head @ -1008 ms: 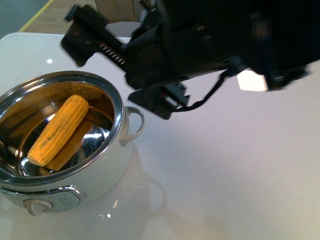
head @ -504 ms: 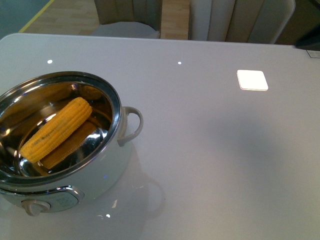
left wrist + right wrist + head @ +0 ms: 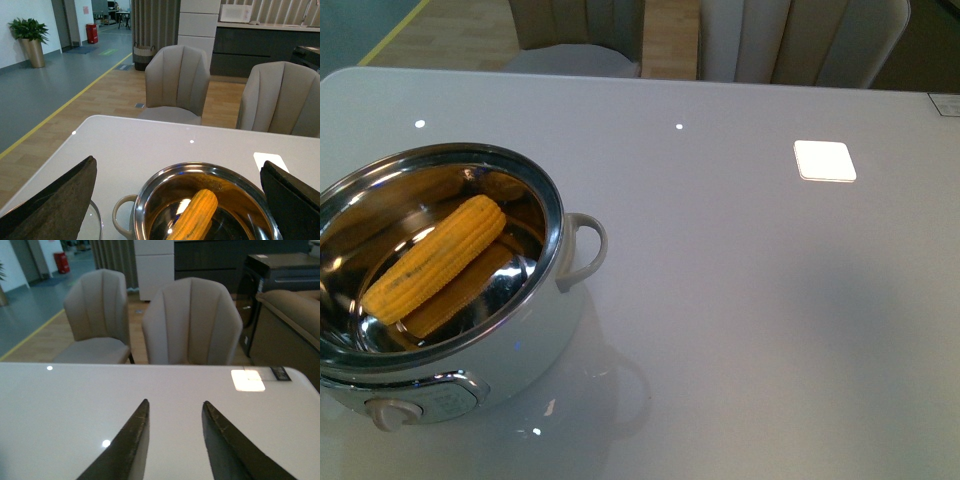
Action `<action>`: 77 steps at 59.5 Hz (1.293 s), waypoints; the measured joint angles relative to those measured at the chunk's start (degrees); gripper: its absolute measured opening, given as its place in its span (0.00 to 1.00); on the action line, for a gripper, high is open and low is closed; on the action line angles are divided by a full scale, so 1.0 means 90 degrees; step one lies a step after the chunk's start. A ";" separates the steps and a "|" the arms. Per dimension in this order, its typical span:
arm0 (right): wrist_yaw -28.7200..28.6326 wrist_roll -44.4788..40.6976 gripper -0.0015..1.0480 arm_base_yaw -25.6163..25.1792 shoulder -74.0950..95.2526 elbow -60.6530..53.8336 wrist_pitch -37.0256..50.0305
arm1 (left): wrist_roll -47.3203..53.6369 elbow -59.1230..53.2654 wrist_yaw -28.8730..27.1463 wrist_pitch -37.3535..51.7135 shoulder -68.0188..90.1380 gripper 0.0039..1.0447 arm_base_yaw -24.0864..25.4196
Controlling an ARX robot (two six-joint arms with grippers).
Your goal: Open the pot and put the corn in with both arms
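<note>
Corn [image 3: 435, 272] lay inside pot [image 3: 535, 345], lower left of front view, long axis diagonal. Lid off. Left gripper [image 3: 175, 200] spread wide, w/ pot directly below/ahead, so nearer arm. Right gripper [image 3: 172, 440] parted, empty, over bare tabletop [image 3: 770, 300]. Looked done.
</note>
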 joint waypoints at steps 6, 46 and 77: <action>-0.0007 -0.0041 0.13 -0.0107 -0.0345 -0.0255 -0.0172 | 0.0000 0.0000 -0.0002 0.0000 0.0000 0.94 0.0000; -0.0046 -0.0136 0.02 -0.0112 -0.3014 -0.1025 -0.1926 | 0.0000 0.0000 0.0000 0.0000 0.0000 0.94 0.0000; -0.0046 -0.0136 0.02 -0.0112 -0.4736 -0.1027 -0.3565 | 0.0000 0.0000 0.0000 0.0000 0.0000 0.94 0.0000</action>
